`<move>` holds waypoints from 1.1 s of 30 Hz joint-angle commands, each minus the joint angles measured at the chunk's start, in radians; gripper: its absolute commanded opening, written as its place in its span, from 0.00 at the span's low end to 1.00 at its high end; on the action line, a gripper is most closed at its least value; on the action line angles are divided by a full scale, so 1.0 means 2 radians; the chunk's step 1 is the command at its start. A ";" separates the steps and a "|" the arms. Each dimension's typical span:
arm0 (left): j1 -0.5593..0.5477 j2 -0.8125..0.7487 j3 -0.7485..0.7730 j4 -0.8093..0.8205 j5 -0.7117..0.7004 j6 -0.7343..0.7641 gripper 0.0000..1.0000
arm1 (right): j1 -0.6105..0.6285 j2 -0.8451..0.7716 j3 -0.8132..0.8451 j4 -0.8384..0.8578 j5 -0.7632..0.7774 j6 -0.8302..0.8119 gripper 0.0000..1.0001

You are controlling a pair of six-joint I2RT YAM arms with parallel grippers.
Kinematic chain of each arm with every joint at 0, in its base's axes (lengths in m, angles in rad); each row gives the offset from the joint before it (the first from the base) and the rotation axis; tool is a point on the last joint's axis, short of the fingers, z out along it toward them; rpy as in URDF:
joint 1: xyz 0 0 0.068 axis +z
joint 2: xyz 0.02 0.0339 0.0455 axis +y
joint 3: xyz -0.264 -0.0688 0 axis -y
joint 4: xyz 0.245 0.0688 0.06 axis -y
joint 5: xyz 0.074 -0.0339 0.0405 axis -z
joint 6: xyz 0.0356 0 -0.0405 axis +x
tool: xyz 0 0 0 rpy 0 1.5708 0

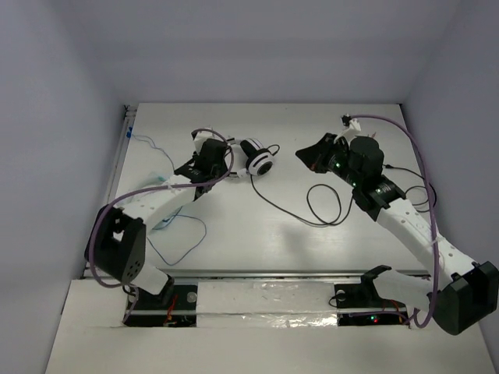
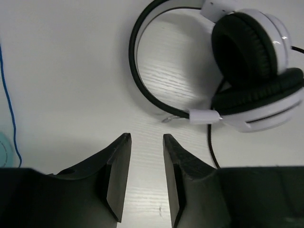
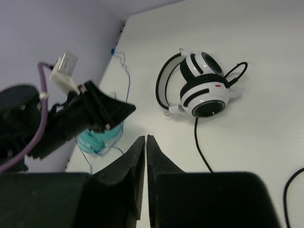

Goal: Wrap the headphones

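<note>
Right wrist: right tool [image 3: 145, 138] closed empty, left tool [image 2: 147, 138] slightly parted; red mark [image 3: 218, 86] on headphones [image 3: 204, 92] unreadable.

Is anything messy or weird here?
Yes: the headphones lie on their side, and their cable sprawls loose across the table, ending in an untidy loop instead of being wrapped.

A white table [image 1: 234, 230] with fine wood grain stands between plain pale violet-grey walls [image 1: 265, 47], behind it and at both sides, under soft, even light.
</note>
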 commanded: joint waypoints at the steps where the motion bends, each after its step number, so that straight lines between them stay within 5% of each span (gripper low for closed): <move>1: 0.009 0.039 0.045 0.008 -0.058 -0.004 0.31 | 0.010 -0.006 -0.003 0.005 0.020 -0.023 0.13; 4: 0.028 0.087 0.079 0.015 -0.026 0.006 0.39 | 0.020 -0.014 -0.008 0.005 0.013 -0.028 0.37; 7: 0.047 0.135 0.112 0.007 -0.017 0.014 0.42 | 0.025 -0.022 -0.015 0.005 0.013 -0.029 0.47; 28: 0.066 0.314 0.235 -0.005 0.013 0.049 0.37 | 0.029 -0.023 -0.028 0.025 -0.001 -0.030 0.48; 31: 0.066 0.316 0.231 -0.002 0.018 0.048 0.15 | 0.029 -0.019 -0.028 0.024 0.004 -0.031 0.48; 32: 0.066 0.315 0.228 -0.002 0.018 0.049 0.00 | 0.029 -0.016 -0.028 0.025 0.004 -0.030 0.48; 33: 0.066 0.312 0.226 -0.001 0.017 0.048 0.00 | 0.029 -0.015 -0.028 0.025 0.004 -0.030 0.48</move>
